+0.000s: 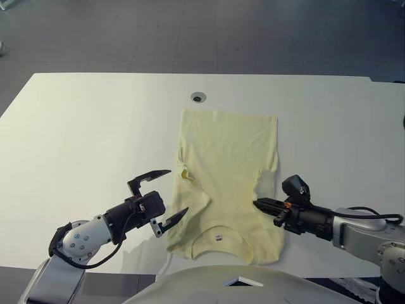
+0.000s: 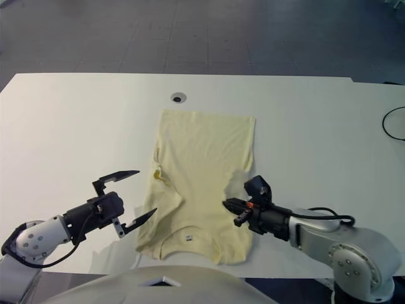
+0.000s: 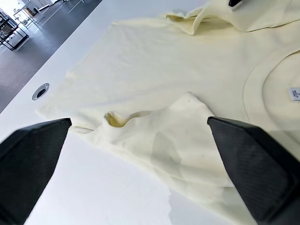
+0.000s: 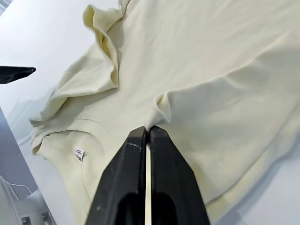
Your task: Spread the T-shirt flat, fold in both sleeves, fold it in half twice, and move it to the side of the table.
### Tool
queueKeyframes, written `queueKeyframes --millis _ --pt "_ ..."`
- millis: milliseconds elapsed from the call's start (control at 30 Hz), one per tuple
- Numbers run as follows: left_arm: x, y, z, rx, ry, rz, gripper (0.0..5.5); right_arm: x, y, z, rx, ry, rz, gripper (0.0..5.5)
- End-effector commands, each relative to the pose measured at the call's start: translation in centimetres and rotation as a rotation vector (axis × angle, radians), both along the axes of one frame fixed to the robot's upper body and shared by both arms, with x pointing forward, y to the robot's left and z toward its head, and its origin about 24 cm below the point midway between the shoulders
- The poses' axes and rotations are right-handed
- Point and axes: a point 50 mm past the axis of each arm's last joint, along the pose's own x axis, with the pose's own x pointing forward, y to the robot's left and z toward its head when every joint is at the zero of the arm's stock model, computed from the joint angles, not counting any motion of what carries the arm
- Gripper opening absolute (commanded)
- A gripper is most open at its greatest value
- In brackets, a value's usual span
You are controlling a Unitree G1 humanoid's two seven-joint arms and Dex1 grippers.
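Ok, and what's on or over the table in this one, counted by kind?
T-shirt, pale yellow: 1
Grippers: 2 (left gripper open, right gripper shut)
Round table port: 1
Black cable at the table's right edge: 1
Total: 5

This looks like a robotics lab or test hall set in an open office-style space: a broad, plain white surface with a round cable grommet near its far edge stands on a wide floor of dark grey tiles. A black cable loops at the right edge, and dark metal-framed furniture stands far off across the open floor.
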Motion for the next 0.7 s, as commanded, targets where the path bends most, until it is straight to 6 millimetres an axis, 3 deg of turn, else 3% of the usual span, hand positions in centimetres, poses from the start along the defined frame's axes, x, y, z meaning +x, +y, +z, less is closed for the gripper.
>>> queueKeyframes --millis 33,200,400,533,700 --pt "0.0 -0.1 -0.1 0.002 -0.002 0.002 5.4 0.0 0.7 -0.3 0.024 0.026 0.008 0.01" --pt "0.1 -0.1 -0.1 0.001 -0.002 0.002 5.4 0.1 1.0 -0.2 0.042 0.014 0.003 0.01" --pt "0.1 0.0 -0.1 0.001 0.001 0.004 5.4 0.2 0.6 1.3 0.007 -0.08 0.041 0.91" --pt "0.1 0.2 -0.1 0.002 0.001 0.01 5.4 0.5 -1.0 3.1 -0.014 -0.168 0.032 1.65" --pt "0.2 0.3 -0.1 0.004 -0.001 0.013 5.4 0.1 -3.1 3.7 -0.173 -0.203 0.011 2.46"
